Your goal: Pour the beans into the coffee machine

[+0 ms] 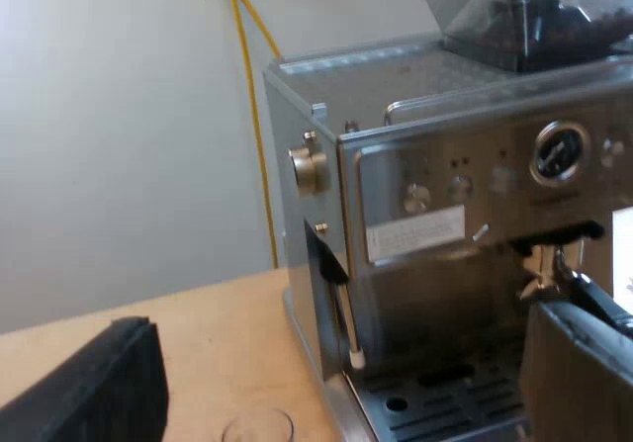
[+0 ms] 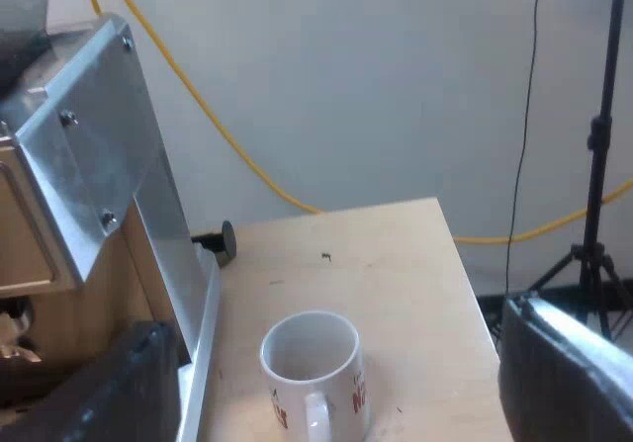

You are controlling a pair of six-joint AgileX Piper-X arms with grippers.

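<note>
Left jaws: spread wide, holding nothing, either side of a glass [image 1: 259,427] on the surface [image 1: 218,328], by the coffee machine [image 1: 445,224]. Right jaws: parted, holding nothing, over a mug [image 2: 312,373]. Beans [image 1: 586,15]: dark in the hopper [image 1: 475,22]; glass contents hidden. Risk: off-centre closing could topple the glass.

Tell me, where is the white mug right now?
In the right wrist view, the mug stands upright on the wooden table, close beside the espresso machine's metal side.
</note>
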